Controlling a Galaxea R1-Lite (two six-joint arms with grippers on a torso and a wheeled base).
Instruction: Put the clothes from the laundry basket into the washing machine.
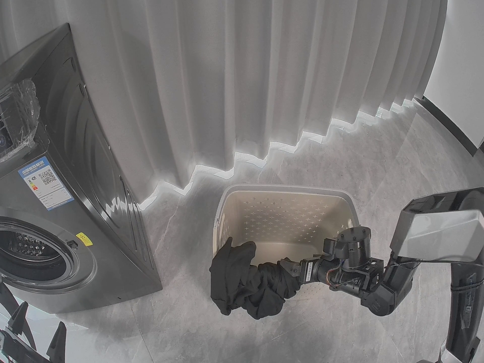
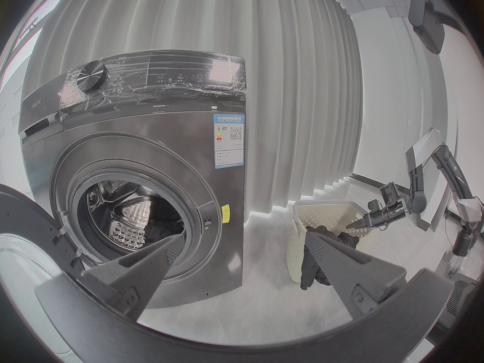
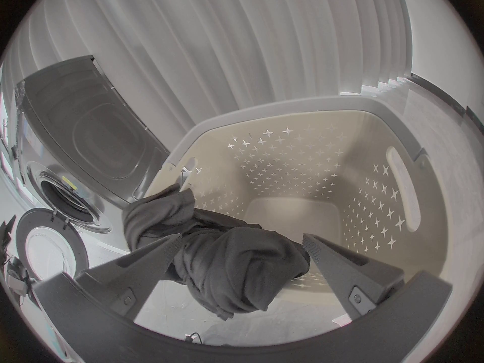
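Your right arm (image 1: 388, 283) lies level over the cream perforated basket (image 1: 287, 188), right gripper (image 3: 240, 242) splayed around the crumpled black garment (image 1: 242, 283); left gripper (image 2: 241, 239) gapes.

Soft light through the curtain (image 1: 262, 66), brightest under its hem, glints on the washing machine (image 1: 96, 177).

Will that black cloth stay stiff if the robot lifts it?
Probably floppy: the black cloth sags in folds over the laundry basket rim. Thin folds suggest it's light; it could snag on that rim.
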